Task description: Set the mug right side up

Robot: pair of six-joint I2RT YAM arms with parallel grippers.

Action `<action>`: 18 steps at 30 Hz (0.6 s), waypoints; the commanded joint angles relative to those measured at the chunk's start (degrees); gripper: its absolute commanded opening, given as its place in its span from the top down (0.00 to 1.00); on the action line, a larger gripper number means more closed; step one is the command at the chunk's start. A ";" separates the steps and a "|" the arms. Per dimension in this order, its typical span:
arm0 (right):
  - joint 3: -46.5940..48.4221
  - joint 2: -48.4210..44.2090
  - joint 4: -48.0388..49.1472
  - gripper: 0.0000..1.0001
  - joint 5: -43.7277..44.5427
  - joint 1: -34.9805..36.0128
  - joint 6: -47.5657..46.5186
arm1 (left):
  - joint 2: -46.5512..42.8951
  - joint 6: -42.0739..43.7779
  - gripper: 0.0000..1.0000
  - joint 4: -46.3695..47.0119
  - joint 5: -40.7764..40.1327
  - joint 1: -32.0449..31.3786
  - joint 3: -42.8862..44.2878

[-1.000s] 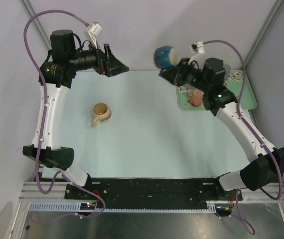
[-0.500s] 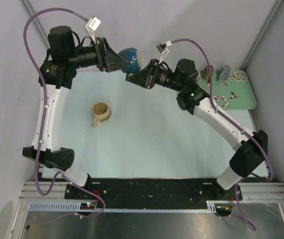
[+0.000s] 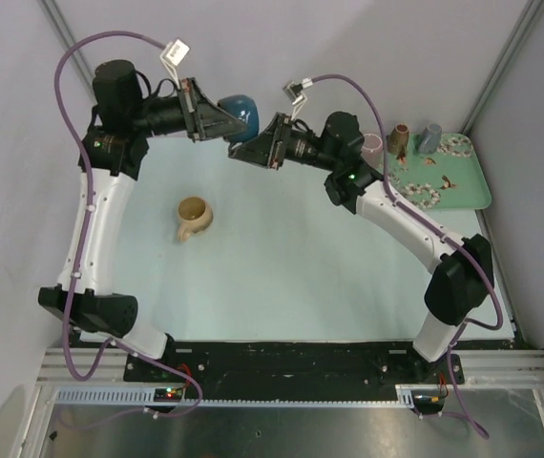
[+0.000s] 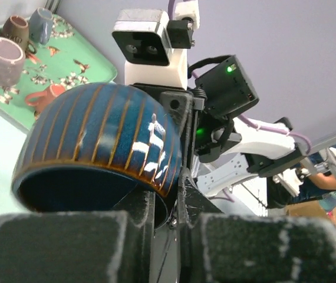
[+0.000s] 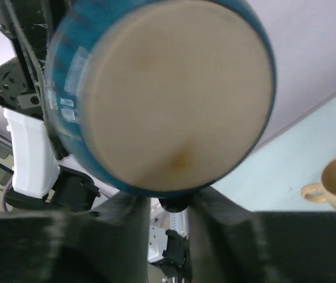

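Mug: the blue mug point(image 4: 97, 141) is off the table point(image 3: 282, 277), in the air beyond the tan cup point(image 3: 194, 216) and a little to its right. It lies on its side between my 2 claws, mouth toward my left wrist camera and bare base toward my right one.
Right side: my right claw point(image 5: 171, 206) is opening on the mug's lower wall near the base. The fingers are blurred, so I judge this rather than see it crisply.
Left side: my left claw point(image 4: 168, 206) straddles the rim, 1 finger inside the mouth and 1 outside. It has closed.
Bystanders: the tan cup stands upright on the table. The tray point(image 3: 468, 186) sits far to its right with several small cups.
Step, as judged: a mid-air handover, so the mug can be set down mouth up.
Risk 1: if the right claw releases before the left has a firm hold on the glazed rim, the mug drops near the tan cup.
Risk 2: until the right claw is clear, any pull apart could twist the mug loose.
Risk 3: a rim-only hold is off-centre, so the mug may swing.
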 commanded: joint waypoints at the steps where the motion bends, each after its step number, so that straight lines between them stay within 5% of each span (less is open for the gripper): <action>1: -1.39 0.18 1.53 0.43 -1.71 0.14 0.85 | -0.61 5.22 1.00 0.05 -6.49 -1.55 -7.69; 3: -6.12 -1.72 0.45 0.13 -0.09 -1.46 1.04 | -1.50 9.86 1.00 -0.15 -11.56 -1.79 -11.26; 5: -10.25 -4.44 -3.29 0.04 2.11 -3.22 -1.09 | -2.07 15.63 1.00 -1.06 -18.55 -2.09 -14.35; 12: -13.83 -13.60 -37.10 0.01 26.62 -11.82 -20.92 | 1.01 36.71 1.00 -6.77 -42.91 -9.04 -23.95; 18: -12.77 -10.51 -49.57 0.01 50.06 -22.53 -31.27 | 5.43 51.48 1.00 -9.24 -51.22 -17.72 -33.21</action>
